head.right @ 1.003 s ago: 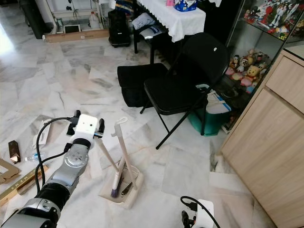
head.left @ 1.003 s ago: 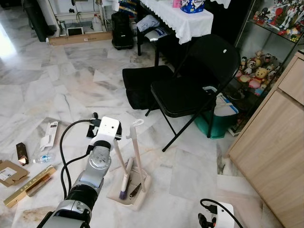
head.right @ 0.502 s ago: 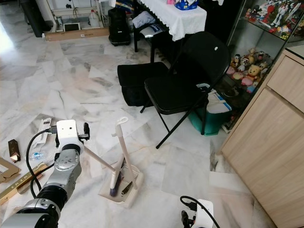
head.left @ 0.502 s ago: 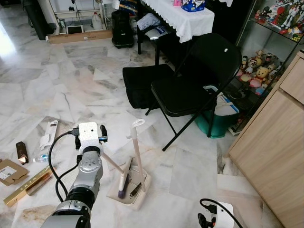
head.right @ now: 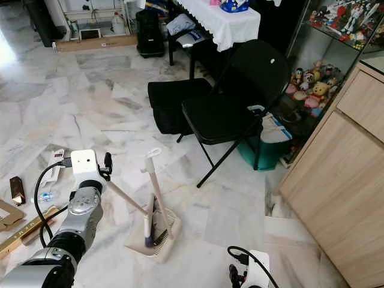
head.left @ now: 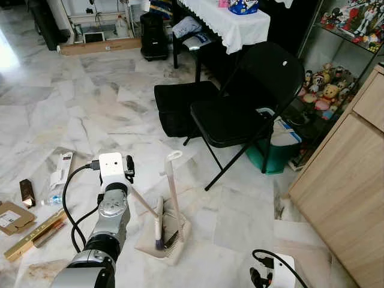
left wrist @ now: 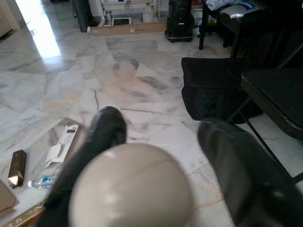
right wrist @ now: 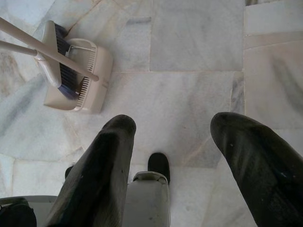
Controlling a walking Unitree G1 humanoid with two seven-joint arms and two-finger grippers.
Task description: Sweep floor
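Fingers of the left gripper [left wrist: 156, 156] stand open around the rounded top of the broom handle [left wrist: 131, 189], not gripping it; the broom [head.left: 158, 225] slants down and away from them, bristles resting in the dustpan [head.left: 163, 242], which sits on the marble floor [head.left: 90, 102] with its own upright handle just beside. Right gripper [right wrist: 177, 151] fingers spread wide, holding nothing, hanging above the floor with the dustpan ahead of them. Sweeping looks barely begun: broom not yet lifted out of the pan, and litter beyond the left fingers, a small bottle [head.left: 55, 200], cardboard [head.left: 13, 217] and a white packet [head.left: 62, 170], all left to clear.
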